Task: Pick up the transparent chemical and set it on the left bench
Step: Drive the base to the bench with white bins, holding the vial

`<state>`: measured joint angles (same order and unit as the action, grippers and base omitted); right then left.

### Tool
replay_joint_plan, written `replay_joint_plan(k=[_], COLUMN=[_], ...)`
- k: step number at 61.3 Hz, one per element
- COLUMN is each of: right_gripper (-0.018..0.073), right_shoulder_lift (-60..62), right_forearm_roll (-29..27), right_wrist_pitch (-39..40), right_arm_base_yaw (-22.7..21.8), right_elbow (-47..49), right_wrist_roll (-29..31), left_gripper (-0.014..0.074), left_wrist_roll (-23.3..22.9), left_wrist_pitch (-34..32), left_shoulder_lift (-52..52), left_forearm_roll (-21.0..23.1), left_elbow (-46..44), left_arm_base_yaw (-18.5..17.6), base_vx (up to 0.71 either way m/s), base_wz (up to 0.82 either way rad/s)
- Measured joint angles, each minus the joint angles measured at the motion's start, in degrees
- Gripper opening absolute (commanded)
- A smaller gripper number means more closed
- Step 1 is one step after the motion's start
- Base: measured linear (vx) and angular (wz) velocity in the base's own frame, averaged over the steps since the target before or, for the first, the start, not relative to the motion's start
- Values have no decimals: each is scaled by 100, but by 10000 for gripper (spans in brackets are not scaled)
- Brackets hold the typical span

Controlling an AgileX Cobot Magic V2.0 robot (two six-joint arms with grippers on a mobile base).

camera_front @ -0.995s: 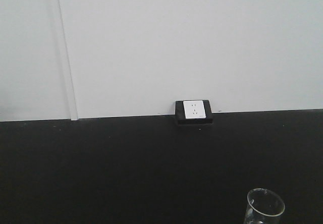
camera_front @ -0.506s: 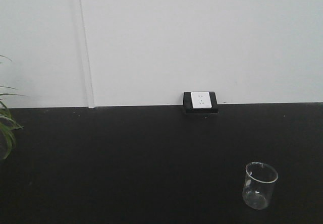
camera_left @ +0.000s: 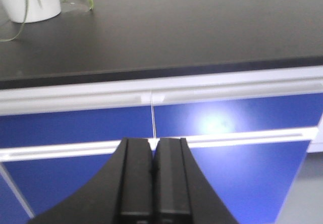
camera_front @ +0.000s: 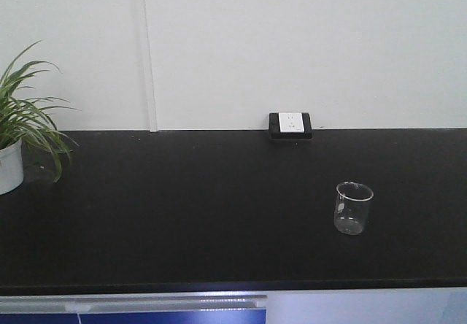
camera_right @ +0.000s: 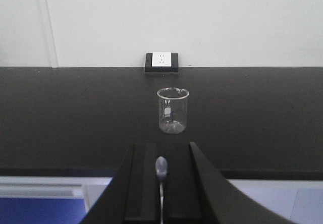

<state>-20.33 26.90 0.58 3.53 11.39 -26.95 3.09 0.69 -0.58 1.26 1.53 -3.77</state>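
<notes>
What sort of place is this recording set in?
Probably a laboratory: a clear glass beaker stands on a long black bench with blue drawers beneath and a socket at the wall.

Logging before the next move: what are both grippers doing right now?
Left gripper: closed, empty.
Right gripper: closed, empty; the glass beaker stands free on the black bench.

Black left bench [camera_front: 182, 222], transparent chemical [camera_front: 354, 209] upright (right of middle), potted plant [camera_front: 16, 145] left, socket box [camera_front: 290, 125] behind

left fingers [camera_left: 136, 183] pressed together (right fingers [camera_right: 144, 183] too)
</notes>
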Motion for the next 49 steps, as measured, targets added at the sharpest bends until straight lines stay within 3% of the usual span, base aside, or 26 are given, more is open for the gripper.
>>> replay_joint_plan(k=[28,49], right_gripper=[10,10], right_shoulder_lift=[18,18], right_forearm_roll=[0,0], right_wrist_pitch=[-19,-58], right_arm_base_yaw=[0,0], right_elbow=[0,0], right_wrist_roll=[0,0], left_gripper=[-4,-4], left_wrist_roll=[0,0], left_wrist_pitch=[0,0], left_shoulder_lift=[0,0], left_forearm_roll=[0,0], left_elbow=[0,0], left_arm_base_yaw=[0,0], base_vx=[-35,-22], base_wz=[19,73])
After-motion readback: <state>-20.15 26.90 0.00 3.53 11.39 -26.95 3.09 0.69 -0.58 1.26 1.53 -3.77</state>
